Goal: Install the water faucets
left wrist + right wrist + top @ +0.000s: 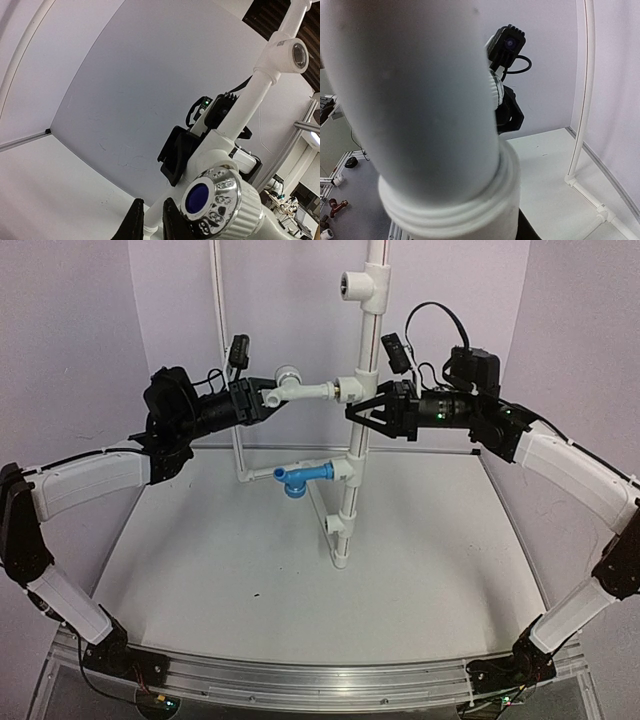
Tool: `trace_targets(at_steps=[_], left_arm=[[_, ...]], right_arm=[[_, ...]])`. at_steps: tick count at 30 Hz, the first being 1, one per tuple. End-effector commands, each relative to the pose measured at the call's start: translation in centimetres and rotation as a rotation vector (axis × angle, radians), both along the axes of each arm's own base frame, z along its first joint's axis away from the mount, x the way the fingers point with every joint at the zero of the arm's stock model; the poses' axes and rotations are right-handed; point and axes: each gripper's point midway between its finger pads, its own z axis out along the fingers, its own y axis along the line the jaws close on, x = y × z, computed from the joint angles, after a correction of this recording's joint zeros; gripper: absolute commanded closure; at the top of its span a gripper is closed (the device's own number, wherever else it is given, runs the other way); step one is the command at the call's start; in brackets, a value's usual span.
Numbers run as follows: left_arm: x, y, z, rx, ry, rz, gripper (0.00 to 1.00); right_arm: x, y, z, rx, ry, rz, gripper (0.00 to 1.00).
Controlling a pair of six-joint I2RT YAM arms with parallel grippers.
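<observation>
Nearest me above the bench [250, 570], the blue faucet [305, 476] juts toward nine o'clock from the lower fitting [346, 471] of the upright pipe [366, 340]. Beyond it, my left fingers [265, 400] pinch the white faucet [300, 391], its stem at the mouth of the middle fitting [352, 390], and my right fingers [372, 401] clamp the pipe from three o'clock.

The upper faucet [300, 390] sits between the fingers of the left gripper [265, 398] and runs straight out from them to the upright pipe [365, 350], its far end meeting the middle fitting [350, 390]. The right gripper [368, 415] is clamped around the same pipe from the opposite side, just below that fitting. Beneath both grippers, the lower faucet [303, 476] juts from the pipe toward the left gripper's side, above the table [250, 570]. A top fitting [358, 285] sits on the pipe well above the right gripper. Behind the left gripper a thin frame [222, 330] stands on the table.
</observation>
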Motion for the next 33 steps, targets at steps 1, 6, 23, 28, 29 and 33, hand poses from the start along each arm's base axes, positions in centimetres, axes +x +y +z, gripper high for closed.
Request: trace_targets(at_steps=[1, 6, 23, 28, 29, 33], left_arm=[[-3.8, 0.6, 6.3, -0.084, -0.191, -0.1, 0.86], [-5.4, 0.0, 7.0, 0.001, -0.274, -0.12, 0.86], [-9.1, 0.1, 9.3, 0.089, -0.41, -0.144, 0.88], [-10.0, 0.1, 9.9, 0.101, -0.435, -0.159, 0.88], [-10.2, 0.1, 10.1, 0.099, -0.44, -0.162, 0.88], [-10.6, 0.1, 10.8, 0.095, -0.448, -0.182, 0.88]], right_arm=[[-0.9, -0.7, 0.7, 0.009, 0.115, -0.012, 1.0], [-0.8, -0.7, 0.7, 0.008, 0.104, -0.015, 1.0], [0.3, -0.3, 0.6, 0.008, 0.116, -0.043, 1.0], [0.6, -0.1, 0.4, 0.006, 0.126, -0.045, 1.0], [0.7, -0.1, 0.4, 0.006, 0.125, -0.047, 1.0], [0.7, 0.0, 0.4, 0.006, 0.126, -0.043, 1.0]])
